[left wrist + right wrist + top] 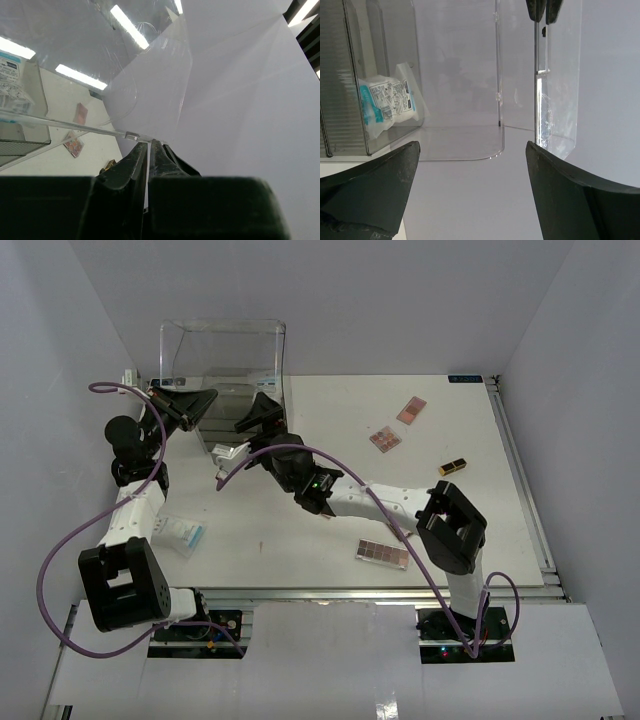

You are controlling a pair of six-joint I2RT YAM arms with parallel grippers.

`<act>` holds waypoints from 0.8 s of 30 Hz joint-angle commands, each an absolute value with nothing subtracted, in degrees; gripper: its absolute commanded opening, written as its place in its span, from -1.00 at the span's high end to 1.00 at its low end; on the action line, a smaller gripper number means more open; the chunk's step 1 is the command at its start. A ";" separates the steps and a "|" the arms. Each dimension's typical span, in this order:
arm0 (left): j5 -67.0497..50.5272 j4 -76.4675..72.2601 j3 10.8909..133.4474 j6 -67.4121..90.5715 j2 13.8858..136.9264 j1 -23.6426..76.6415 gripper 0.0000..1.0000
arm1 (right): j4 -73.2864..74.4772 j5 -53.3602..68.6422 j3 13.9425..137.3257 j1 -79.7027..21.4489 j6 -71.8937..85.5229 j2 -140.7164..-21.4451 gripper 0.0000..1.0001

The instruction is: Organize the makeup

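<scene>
The clear box (225, 355) stands at the back left. My left gripper (210, 397) is shut on the thin edge of its clear door panel (150, 75); in the left wrist view the jaws (150, 143) pinch that edge. My right gripper (256, 411) is open and empty in front of the box's opening (472, 144). A blue-white packet (385, 102) lies inside the box. Another packet (183, 533) lies by the left arm. Pink-brown palettes (411, 409) (385, 439) (382, 553) and a black-gold tube (452, 467) lie on the table to the right.
A grey ribbed piece (340, 85) forms the box's lower part. The right arm (370, 502) stretches across the middle of the table. White walls close the table (470, 530) in on three sides. A metal rail (520, 470) runs along the right edge.
</scene>
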State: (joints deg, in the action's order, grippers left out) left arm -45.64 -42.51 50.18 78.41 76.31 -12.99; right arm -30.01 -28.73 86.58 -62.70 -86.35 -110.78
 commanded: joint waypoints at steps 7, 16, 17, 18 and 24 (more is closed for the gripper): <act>-43.40 -41.93 47.02 76.96 74.75 -13.04 0.35 | -38.54 -29.84 90.58 -62.01 -89.91 -111.01 -0.83; -42.07 -35.96 39.08 72.58 67.31 -16.10 -0.49 | -39.51 -29.11 88.63 -61.54 -89.91 -110.65 -0.82; -42.02 -35.01 38.63 71.93 66.57 -16.32 -0.50 | -39.63 -29.05 88.48 -61.49 -89.83 -110.65 -0.82; -41.86 -33.87 38.15 71.23 65.72 -16.55 -0.51 | -39.73 -29.00 88.32 -61.43 -89.74 -110.65 -0.82; -32.40 -19.36 29.89 67.93 54.66 -18.86 -0.53 | -40.65 -28.43 87.15 -60.76 -89.66 -110.40 -0.82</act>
State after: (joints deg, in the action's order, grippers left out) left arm -40.51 -30.75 34.46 71.44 61.87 -17.21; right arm -33.56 -28.50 87.27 -61.51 -88.97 -111.53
